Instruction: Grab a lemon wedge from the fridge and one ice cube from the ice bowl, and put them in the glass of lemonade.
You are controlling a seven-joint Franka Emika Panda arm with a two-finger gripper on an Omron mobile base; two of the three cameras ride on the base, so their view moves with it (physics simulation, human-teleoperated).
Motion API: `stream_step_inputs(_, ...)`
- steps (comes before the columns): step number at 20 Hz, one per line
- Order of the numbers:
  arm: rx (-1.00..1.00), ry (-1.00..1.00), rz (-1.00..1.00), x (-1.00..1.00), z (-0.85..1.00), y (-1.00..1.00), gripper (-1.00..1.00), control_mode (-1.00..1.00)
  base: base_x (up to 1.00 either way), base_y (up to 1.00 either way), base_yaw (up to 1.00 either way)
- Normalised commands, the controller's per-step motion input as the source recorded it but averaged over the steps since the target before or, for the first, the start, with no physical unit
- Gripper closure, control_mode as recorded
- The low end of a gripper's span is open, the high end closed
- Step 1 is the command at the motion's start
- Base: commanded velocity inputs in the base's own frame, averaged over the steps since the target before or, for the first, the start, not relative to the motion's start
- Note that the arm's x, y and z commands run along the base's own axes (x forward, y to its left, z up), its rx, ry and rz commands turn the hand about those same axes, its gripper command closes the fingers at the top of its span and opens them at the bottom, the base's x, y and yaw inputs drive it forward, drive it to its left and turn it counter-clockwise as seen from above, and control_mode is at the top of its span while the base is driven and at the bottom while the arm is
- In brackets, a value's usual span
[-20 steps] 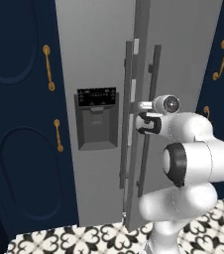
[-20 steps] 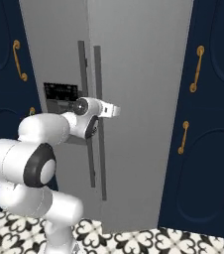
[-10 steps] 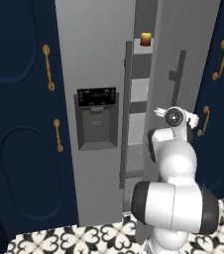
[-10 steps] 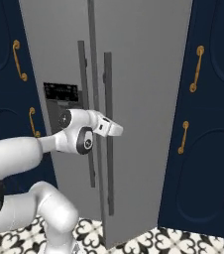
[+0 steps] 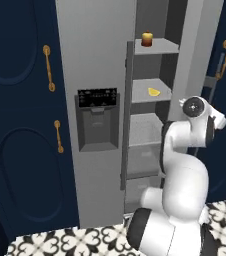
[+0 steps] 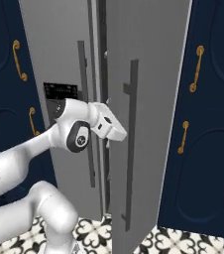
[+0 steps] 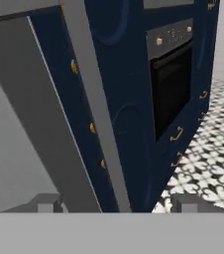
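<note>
The light-grey fridge (image 5: 95, 60) stands with its right door (image 6: 153, 74) swung out and its shelves showing. A small yellow lemon wedge (image 5: 154, 92) lies on the second shelf from the top. My gripper (image 5: 218, 120) is at the right door's long bar handle (image 6: 132, 144), well right of the wedge. In the hand view the handle (image 7: 94, 109) runs between the fingertips (image 7: 45, 203), which stand wide apart and clear of it, so my gripper (image 7: 115, 204) is open and holds nothing. The ice bowl and the glass of lemonade are out of view.
An orange jar (image 5: 146, 39) sits on the top shelf. Navy cabinets with gold handles (image 5: 48, 67) flank the fridge on both sides. Past the open door is a built-in dark oven (image 7: 171, 89). Patterned tile floor (image 7: 208, 144) lies below.
The right fridge door has swung from slightly ajar to wide open, baring the shelves and the lemon wedge. My hand went right with the handle, and its jaws have spread off the bar.
</note>
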Motion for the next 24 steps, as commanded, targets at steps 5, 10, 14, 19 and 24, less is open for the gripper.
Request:
stream_step_inputs(5,0.00,0.00,-0.11,0.12,0.34,0.98,-1.00,-1.00,0.00,0.00,0.00)
stream_step_inputs(10,-0.01,0.00,-0.31,0.78,0.01,0.62,-1.00,-1.00,0.00,0.00,0.00)
stream_step_inputs(14,-0.02,0.08,-0.15,0.99,0.00,0.05,-1.00,-1.00,0.00,0.00,0.00)
stream_step_inputs(19,0.00,0.16,-0.09,1.00,0.00,0.00,-1.00,-1.00,0.00,0.00,0.00)
stream_step_inputs(24,-0.01,0.32,-0.27,0.56,-0.13,-0.42,-1.00,-1.00,0.00,0.00,0.00)
